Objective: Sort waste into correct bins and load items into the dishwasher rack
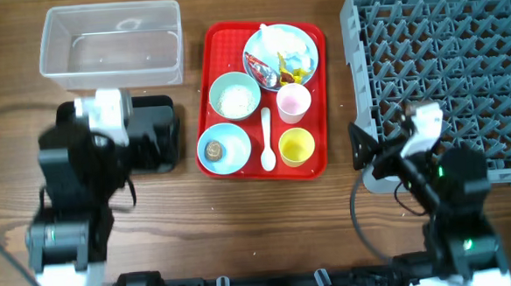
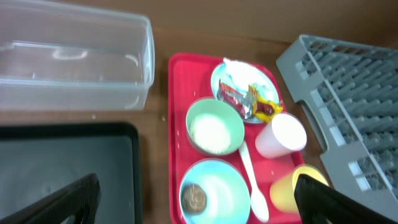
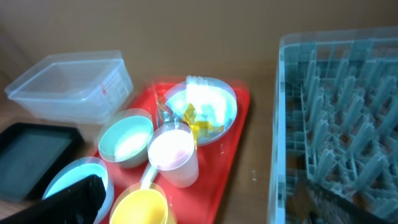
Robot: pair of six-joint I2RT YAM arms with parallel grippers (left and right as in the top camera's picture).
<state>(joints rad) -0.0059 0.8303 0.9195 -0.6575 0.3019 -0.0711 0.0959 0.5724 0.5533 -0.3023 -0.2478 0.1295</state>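
On the red serving tray (image 1: pixel 307 35) stand a light blue plate (image 1: pixel 304 44) with red and yellow wrappers (image 2: pixel 249 99) and a white tissue (image 1: pixel 276 38), a mint bowl of rice grains (image 2: pixel 211 130), a blue bowl (image 2: pixel 227 186) with a brown lump (image 2: pixel 193 197), a pink cup (image 1: pixel 294 102), a yellow cup (image 1: pixel 296 146) and a white spoon (image 1: pixel 267 142). My left gripper (image 2: pixel 198 196) hangs open and empty above the black tray (image 1: pixel 154 135). Over the grey rack's near left corner, my right gripper (image 3: pixel 199 199) is open and empty.
The clear tub (image 1: pixel 110 41) stands at the back left, behind the black tray. The rack fills the right side, its near left corner close to my right arm. Bare wooden table (image 1: pixel 269 230) runs along the front.
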